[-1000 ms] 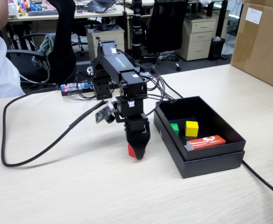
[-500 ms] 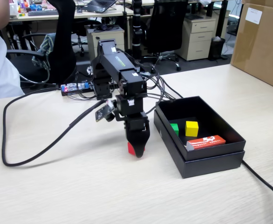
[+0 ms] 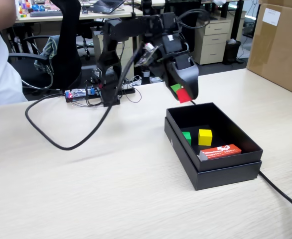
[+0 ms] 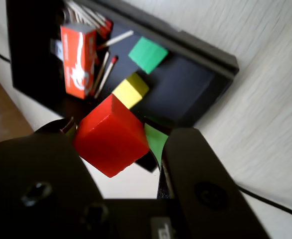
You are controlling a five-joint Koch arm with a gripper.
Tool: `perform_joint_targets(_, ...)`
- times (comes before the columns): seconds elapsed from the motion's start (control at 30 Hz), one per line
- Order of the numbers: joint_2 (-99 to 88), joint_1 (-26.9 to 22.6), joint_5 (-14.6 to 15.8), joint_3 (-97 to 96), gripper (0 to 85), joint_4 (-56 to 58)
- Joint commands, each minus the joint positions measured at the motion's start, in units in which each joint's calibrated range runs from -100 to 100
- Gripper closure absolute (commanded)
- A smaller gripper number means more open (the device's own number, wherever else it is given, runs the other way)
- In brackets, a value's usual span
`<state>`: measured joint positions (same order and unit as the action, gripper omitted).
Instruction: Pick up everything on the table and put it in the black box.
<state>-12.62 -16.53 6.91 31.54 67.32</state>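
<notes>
from my remote station: the gripper hangs in the air above the far rim of the black box, its jaws clamped on the red cube, which is clear of the table. in the wrist view the red cube sits tilted between the two dark jaws, one corner pointing up, with a green pad visible on the inner face of the right-hand jaw. inside the box, the fixed view shows the green cube just beside the yellow cube, with the flat red-orange packet lying nearer the camera against the front wall. the wrist view shows the same contents from above: green cube, yellow cube, the packet, and several loose matchsticks scattered beside the packet on the box floor. a black cable loops across the table to the arm's base. a brown cardboard carton stands at the right edge of the fixed view.
</notes>
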Motion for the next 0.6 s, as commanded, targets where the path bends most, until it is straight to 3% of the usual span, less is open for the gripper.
perform_joint_targets(0.0, 4.0, -1.8, 0.8, 7.4, 83.0, 0.1)
perform_joint_targets(0.2, 26.4, -0.9, 2.5, 7.1, 82.6, 0.2)
perform_joint_targets(0.33, 29.0, 0.1, 2.9, 5.0, 81.3, 0.2)
perform_joint_targets(0.43, 29.4, 0.2, 3.0, 3.5, 69.3, 0.5)
perform_joint_targets(0.47, 29.4, 0.2, 3.0, 3.5, 68.8, 0.5)
perform_joint_targets(0.57, 29.0, 0.2, 3.0, 3.1, 52.5, 0.5)
